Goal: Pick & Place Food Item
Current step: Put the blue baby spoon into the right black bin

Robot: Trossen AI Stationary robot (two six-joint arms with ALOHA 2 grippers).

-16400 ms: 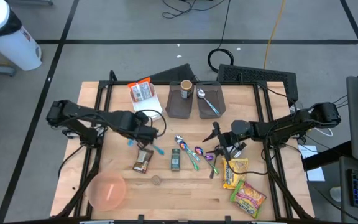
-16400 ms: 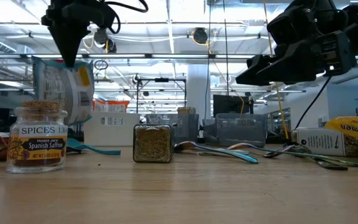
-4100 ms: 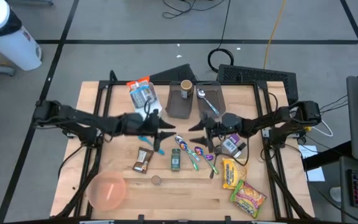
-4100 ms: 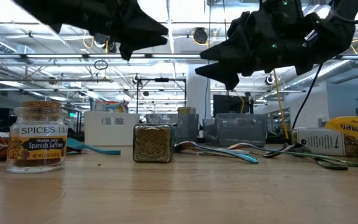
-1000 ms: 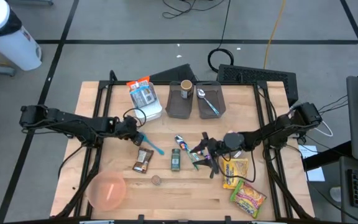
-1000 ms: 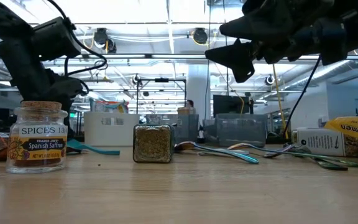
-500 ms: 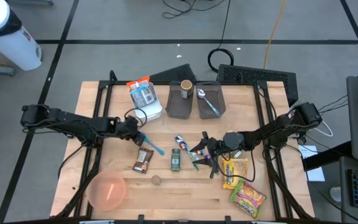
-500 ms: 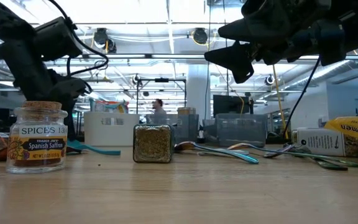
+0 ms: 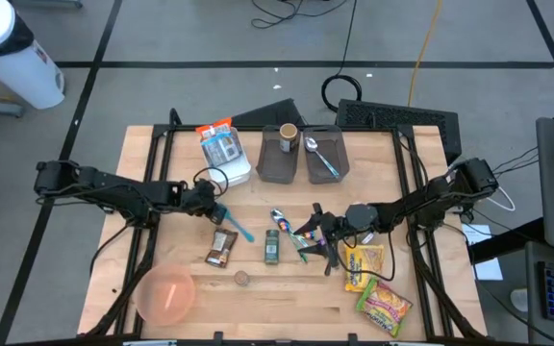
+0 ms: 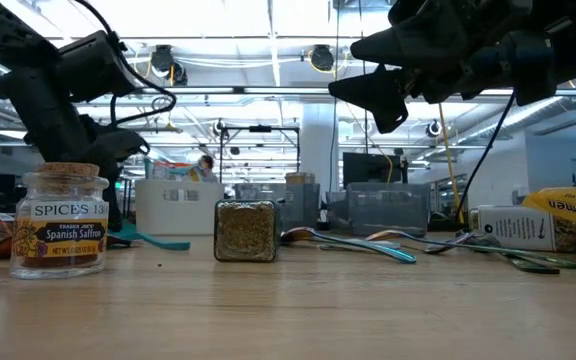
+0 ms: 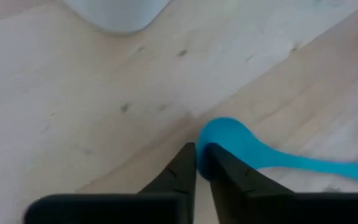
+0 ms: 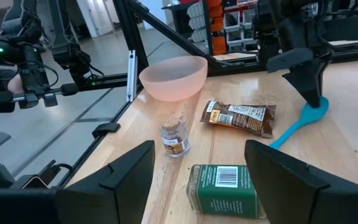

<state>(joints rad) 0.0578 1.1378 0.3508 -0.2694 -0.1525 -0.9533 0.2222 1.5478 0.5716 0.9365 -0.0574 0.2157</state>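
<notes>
A blue spoon [image 9: 238,227] lies flat on the wooden table, left of centre. My left gripper [image 9: 215,208] stands shut at the spoon's round end, slanting down. Near it lie a brown snack bar [image 9: 221,248], a green spice jar [image 9: 271,247] on its side and a small cork-topped saffron jar [image 9: 241,279]. My right gripper [image 9: 308,234] hovers level above the middle of the table, open and holding nothing. In the right wrist view the green spice jar [image 12: 222,186] lies on the table ahead of and below its spread fingers. My left gripper [image 11: 196,154] comes slanting down from the table's left side at the blue spoon's round bowl end [image 11: 224,135]. Its shut fingertips stand at the bowl's rim, one finger in front of it. Whether they touch or pinch it, I cannot tell. The spoon lies flat on the wood.
A pink bowl [image 9: 166,293] sits at the near left. Two noodle packs [image 9: 364,266] [image 9: 385,306] lie near right, with loose cutlery [image 9: 296,240] under my right gripper. Two dark bins [image 9: 282,154] and a white container [image 9: 231,171] stand at the back.
Both arms have moved. A person far back in the room behind the table has walked toward the left.
</notes>
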